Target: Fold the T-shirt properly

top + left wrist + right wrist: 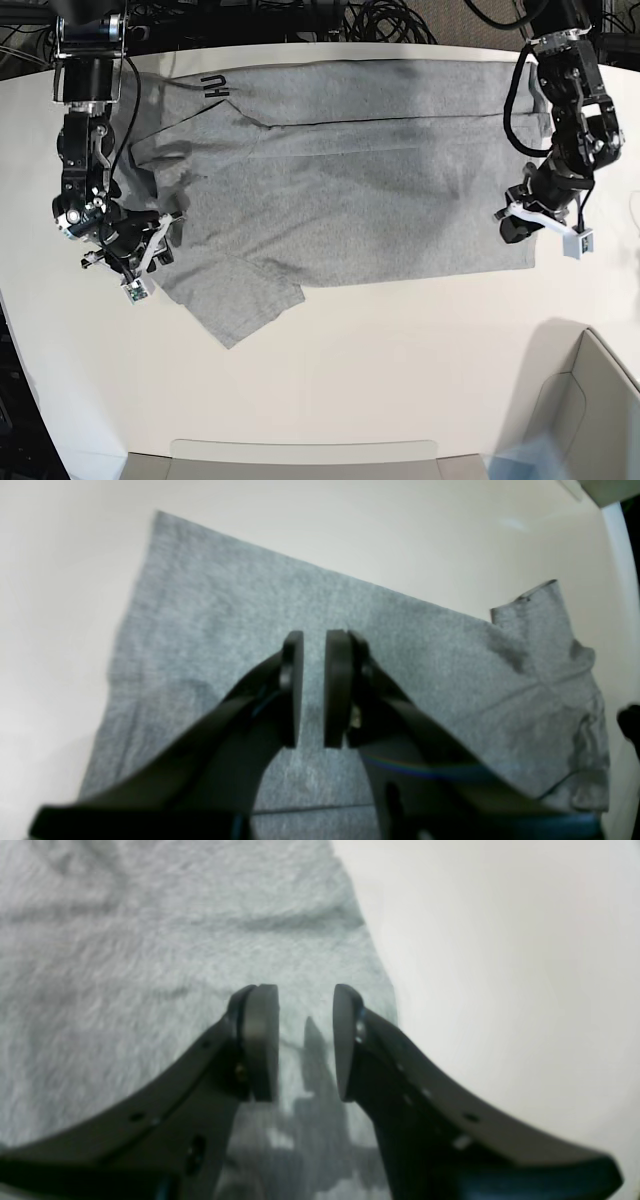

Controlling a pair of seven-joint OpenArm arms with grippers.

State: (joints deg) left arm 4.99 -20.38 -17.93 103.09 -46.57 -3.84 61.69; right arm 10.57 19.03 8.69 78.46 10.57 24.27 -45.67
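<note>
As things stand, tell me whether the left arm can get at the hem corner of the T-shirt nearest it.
Probably yes. The left gripper hovers with jaws apart over the T-shirt right by that hem corner, and nothing lies between them; only bare table lies past the edge.

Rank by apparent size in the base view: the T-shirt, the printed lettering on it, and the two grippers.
1. T-shirt, by far the largest.
2. Left gripper and right gripper: they look about alike, so no ranking between them.
3. Black lettering, smallest.
</note>
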